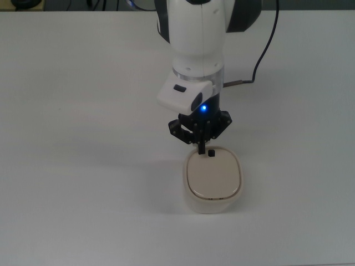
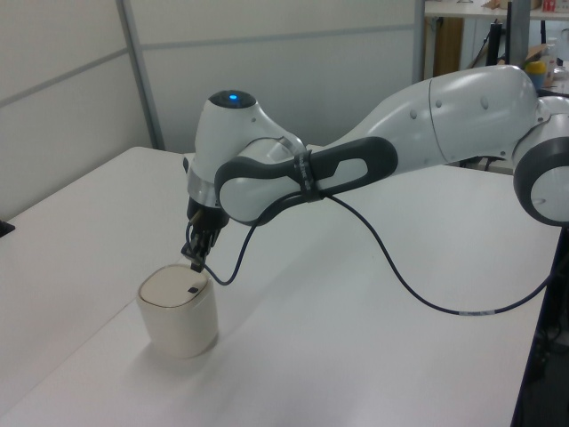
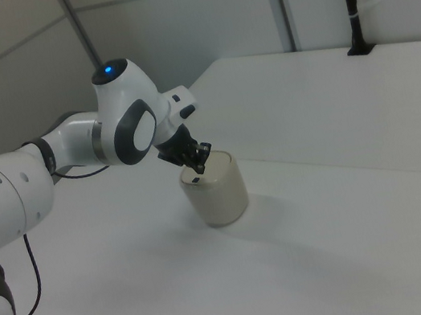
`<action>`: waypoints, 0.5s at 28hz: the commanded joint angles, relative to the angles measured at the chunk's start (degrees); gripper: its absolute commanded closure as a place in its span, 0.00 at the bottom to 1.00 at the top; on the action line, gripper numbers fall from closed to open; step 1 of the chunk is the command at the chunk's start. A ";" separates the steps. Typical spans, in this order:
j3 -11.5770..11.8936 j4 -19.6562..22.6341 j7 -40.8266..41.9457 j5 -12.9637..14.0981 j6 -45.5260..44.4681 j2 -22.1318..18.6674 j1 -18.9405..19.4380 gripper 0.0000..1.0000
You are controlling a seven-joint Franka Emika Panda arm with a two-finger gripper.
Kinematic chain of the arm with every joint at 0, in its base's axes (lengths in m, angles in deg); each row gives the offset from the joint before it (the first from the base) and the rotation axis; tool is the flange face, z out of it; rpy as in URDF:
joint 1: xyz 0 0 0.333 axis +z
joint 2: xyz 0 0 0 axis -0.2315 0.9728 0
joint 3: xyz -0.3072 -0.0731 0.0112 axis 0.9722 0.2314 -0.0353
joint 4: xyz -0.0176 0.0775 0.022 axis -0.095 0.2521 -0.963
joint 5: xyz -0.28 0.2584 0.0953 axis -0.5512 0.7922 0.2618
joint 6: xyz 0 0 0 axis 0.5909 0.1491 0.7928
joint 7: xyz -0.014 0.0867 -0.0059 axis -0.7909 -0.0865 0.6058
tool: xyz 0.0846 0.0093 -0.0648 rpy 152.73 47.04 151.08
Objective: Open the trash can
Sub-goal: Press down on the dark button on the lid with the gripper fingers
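The trash can is a small cream-white bin with its flat beige lid down, standing on the white table. A small black square button sits at the lid's far rim. My gripper points down at a slant with its fingers shut together and nothing held. Its tip hangs over the far rim, just to the top view's left of the button. In the left view the gripper is right above the trash can. In the right view the gripper meets the top edge of the trash can; whether it touches, I cannot tell.
A black cable loops from the arm over the table behind the bin. Grey wall panels stand past the table's far side in the left view. The table's edge runs down the left view's right.
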 commanded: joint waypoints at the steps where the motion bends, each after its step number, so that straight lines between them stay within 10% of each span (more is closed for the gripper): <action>1: 0.43 0.45 -1.27 0.65 3.43 1.42 1.46 1.00; 14: 0.52 0.45 -2.32 -0.32 3.61 4.06 2.08 1.00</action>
